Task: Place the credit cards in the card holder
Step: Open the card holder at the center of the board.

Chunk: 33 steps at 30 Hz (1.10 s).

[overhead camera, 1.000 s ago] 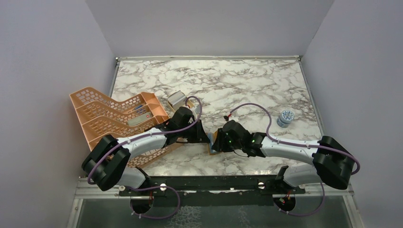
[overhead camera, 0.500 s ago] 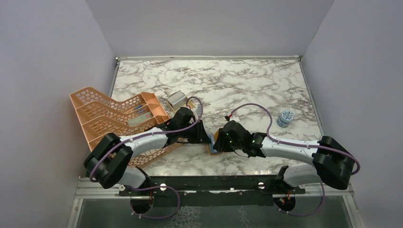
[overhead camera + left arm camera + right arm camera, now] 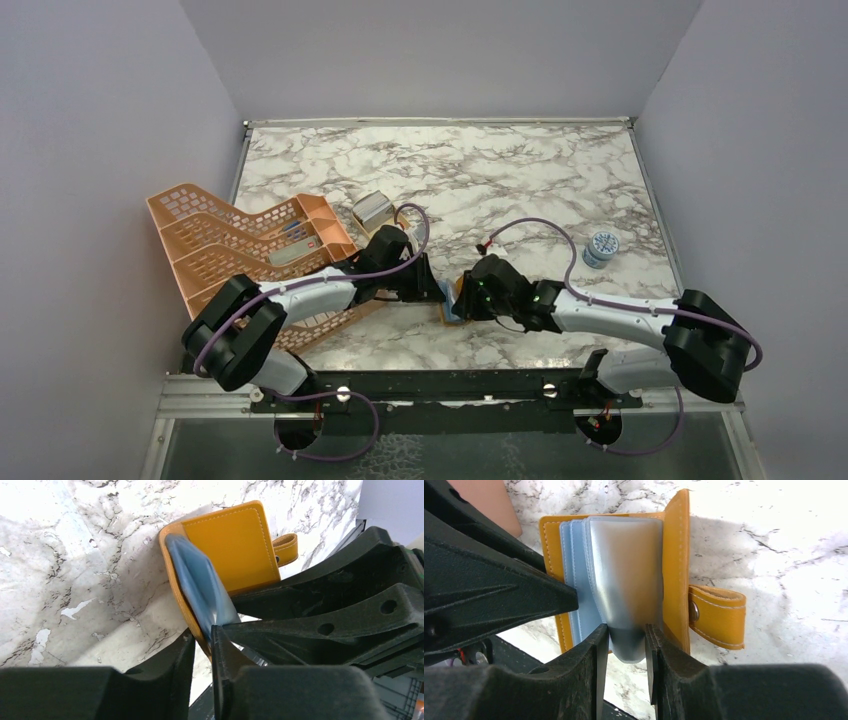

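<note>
The card holder [image 3: 675, 565], a mustard-orange wallet, lies open on the marble between my two grippers [image 3: 449, 312]. Its pale blue pockets [image 3: 200, 590] stand fanned up. My right gripper's fingers are around their near end. The snap strap [image 3: 719, 615] sticks out to the right. My left gripper [image 3: 202, 640] straddles the orange cover's edge [image 3: 175, 580]. The cover leans on one finger, with a gap to the other. From above the left gripper [image 3: 434, 291] and the right gripper [image 3: 462, 299] nearly meet.
A big peach lattice rack [image 3: 230, 245] lies at the left under my left arm, with a grey flat piece [image 3: 290, 254] in it. A small tan dish with something silvery [image 3: 372, 210] stands behind it. A small round blue-and-white tin [image 3: 600, 248] sits at the right.
The left arm's elbow has shifted slightly right and the right gripper has edged a little to the right. The wallet stays in place.
</note>
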Motion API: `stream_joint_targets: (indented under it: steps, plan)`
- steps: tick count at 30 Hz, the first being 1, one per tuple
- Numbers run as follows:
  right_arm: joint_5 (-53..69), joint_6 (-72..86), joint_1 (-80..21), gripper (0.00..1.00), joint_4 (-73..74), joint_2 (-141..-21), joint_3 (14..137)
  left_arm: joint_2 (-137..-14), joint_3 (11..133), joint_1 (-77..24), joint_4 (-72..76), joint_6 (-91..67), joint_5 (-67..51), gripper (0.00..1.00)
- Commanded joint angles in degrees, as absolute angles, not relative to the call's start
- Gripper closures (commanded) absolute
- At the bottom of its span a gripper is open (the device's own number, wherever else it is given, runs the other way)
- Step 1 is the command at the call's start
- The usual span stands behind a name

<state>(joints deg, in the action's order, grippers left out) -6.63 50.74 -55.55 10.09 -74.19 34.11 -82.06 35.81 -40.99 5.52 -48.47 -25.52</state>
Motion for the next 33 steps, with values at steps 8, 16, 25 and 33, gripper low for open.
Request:
stream_joint_targets:
  steps: [8,16,25,33]
  plan:
    - [-19.32,52.5,-55.57,0.68,25.47,-69.06,34.57,-81.86,37.57,-41.16,5.29,-46.78,-26.24,1.0]
    - [-24.33,54.12,-55.61,0.68,34.16,-66.18,36.0,-82.42,37.28,-41.13,6.42,-46.72,-27.39,1.0]
    - [-19.9,51.51,-55.62,0.67,35.64,-62.28,42.94,-82.73,37.23,-41.13,7.69,-47.76,-27.69,1.0]
    - [-7.65,48.31,-55.62,0.67,19.78,-62.69,41.29,-84.49,38.27,-41.22,10.16,-49.37,-28.67,1.0]
